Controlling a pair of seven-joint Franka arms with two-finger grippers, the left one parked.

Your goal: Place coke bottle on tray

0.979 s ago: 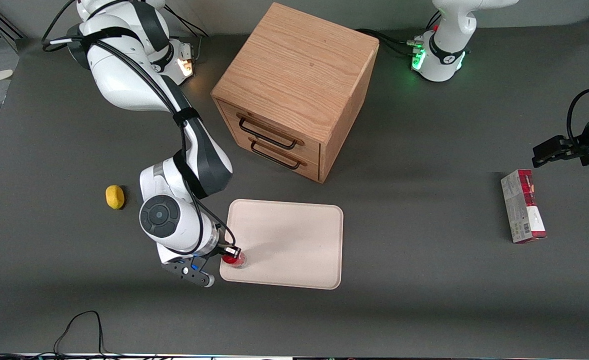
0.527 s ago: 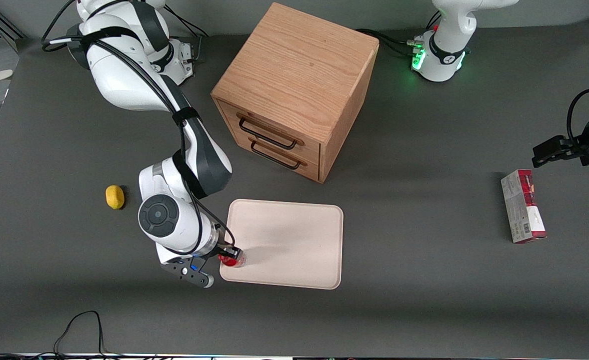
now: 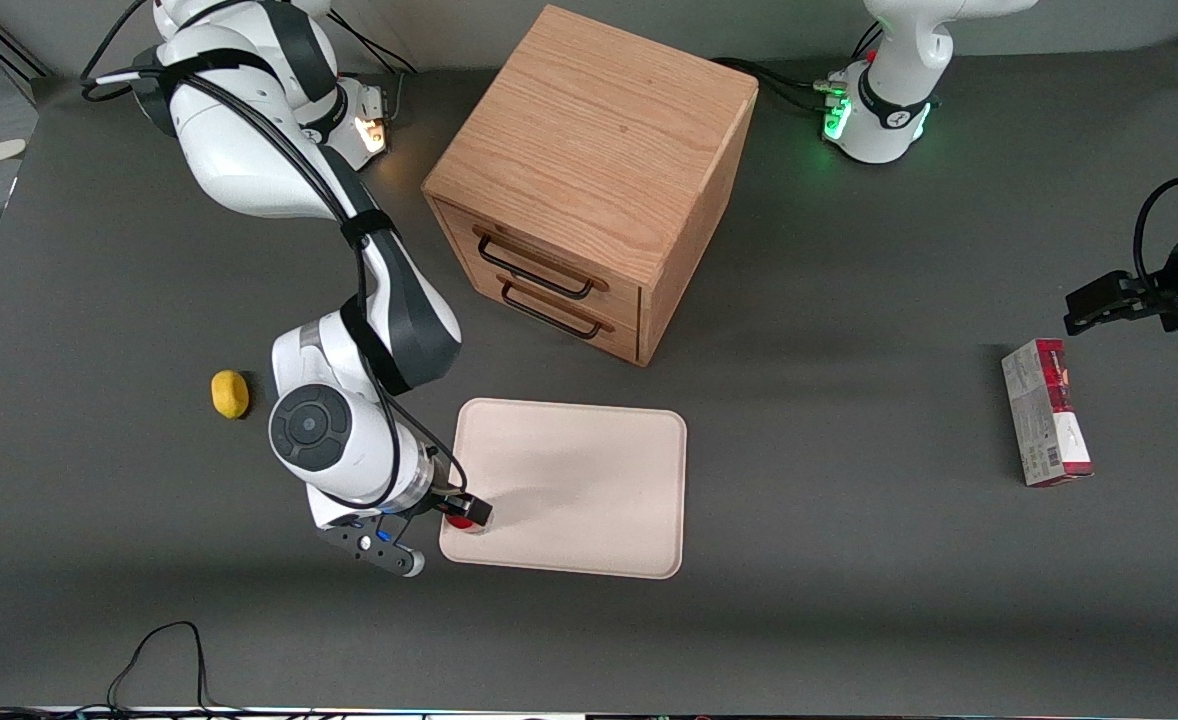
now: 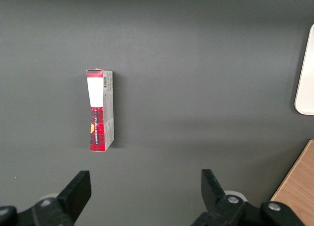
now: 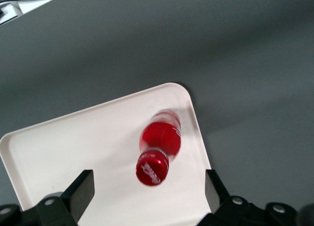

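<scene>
The hand [image 3: 461, 512], spread wide, half-hides the coke bottle [image 5: 158, 146] standing on the tray [image 3: 589, 490].

One bottle [image 3: 461, 522] stands on one tray [image 3: 589, 480]. One gripper [image 5: 147, 191], fingers spread wide, hangs over that bottle. One wooden cabinet [image 3: 589, 170] has two drawers. One lemon [image 3: 230, 394] lies at the working arm's end, one carton [image 3: 1045, 412] at the parked arm's end.
</scene>
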